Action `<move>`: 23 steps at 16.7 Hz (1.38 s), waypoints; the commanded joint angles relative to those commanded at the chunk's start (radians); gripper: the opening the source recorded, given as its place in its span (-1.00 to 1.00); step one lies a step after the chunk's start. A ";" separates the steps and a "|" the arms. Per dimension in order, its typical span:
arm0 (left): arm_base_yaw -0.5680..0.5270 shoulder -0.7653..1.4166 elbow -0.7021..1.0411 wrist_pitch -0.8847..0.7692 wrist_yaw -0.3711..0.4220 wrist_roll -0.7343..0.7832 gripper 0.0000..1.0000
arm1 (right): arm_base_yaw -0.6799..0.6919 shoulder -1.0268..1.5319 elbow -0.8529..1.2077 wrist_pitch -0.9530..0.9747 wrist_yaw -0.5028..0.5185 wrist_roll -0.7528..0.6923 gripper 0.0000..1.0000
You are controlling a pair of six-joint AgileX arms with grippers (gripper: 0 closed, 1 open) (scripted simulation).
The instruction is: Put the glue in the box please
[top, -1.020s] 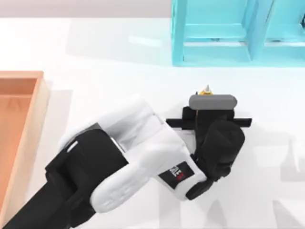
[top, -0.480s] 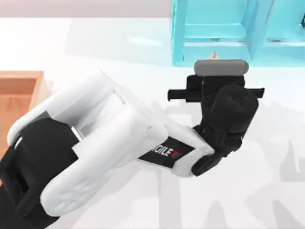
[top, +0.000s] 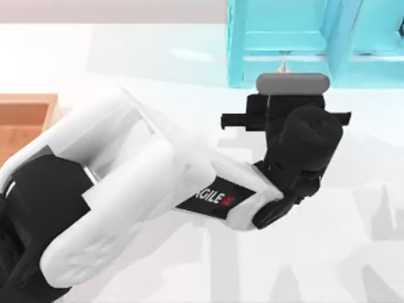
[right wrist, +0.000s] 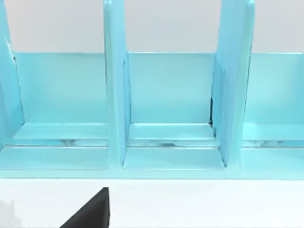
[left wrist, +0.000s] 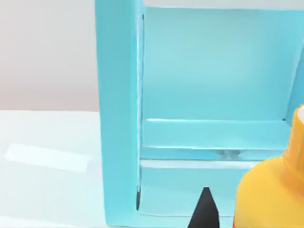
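The glue (left wrist: 268, 190) is a yellow-orange bottle, and it looms large in the left wrist view beside one black fingertip (left wrist: 204, 213). From above, just its white nozzle (top: 283, 66) pokes out past my left gripper (top: 287, 79), which is shut on the bottle and holds it off the table in front of the teal shelf. The box (top: 25, 117), pale wood with a reddish-brown inside, lies at the table's left edge, partly hidden under my left arm. My right gripper (right wrist: 90, 213) is parked facing the shelf.
A teal-blue shelf unit (top: 303, 44) with upright dividers stands at the back right, close beyond the held bottle. The left arm's white and black links (top: 126, 189) cover much of the table between the shelf and the box.
My left gripper has lifted the glue off the table, so it now appears nearer the shelf in the top view. The arm's links have risen toward the camera and cover more of the box.
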 joint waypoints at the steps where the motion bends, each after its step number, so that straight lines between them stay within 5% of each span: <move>1: 0.007 -0.024 -0.012 -0.015 0.017 -0.010 -1.00 | 0.000 0.000 0.000 0.000 0.000 0.000 1.00; 5: 0.071 -0.173 -0.102 -0.119 0.141 -0.076 -1.00 | 0.000 0.000 0.000 0.000 0.000 0.000 1.00; 10: 0.243 -0.372 -0.258 -0.348 0.433 -0.264 -1.00 | 0.000 0.000 0.000 0.000 0.000 0.000 1.00; 16: 0.586 -0.543 -0.367 -0.754 0.940 -0.707 -1.00 | 0.000 0.000 0.000 0.000 0.000 0.000 1.00; 23: 1.095 -0.637 -0.320 -1.362 1.560 -1.479 -1.00 | 0.000 0.000 0.000 0.000 0.000 0.000 1.00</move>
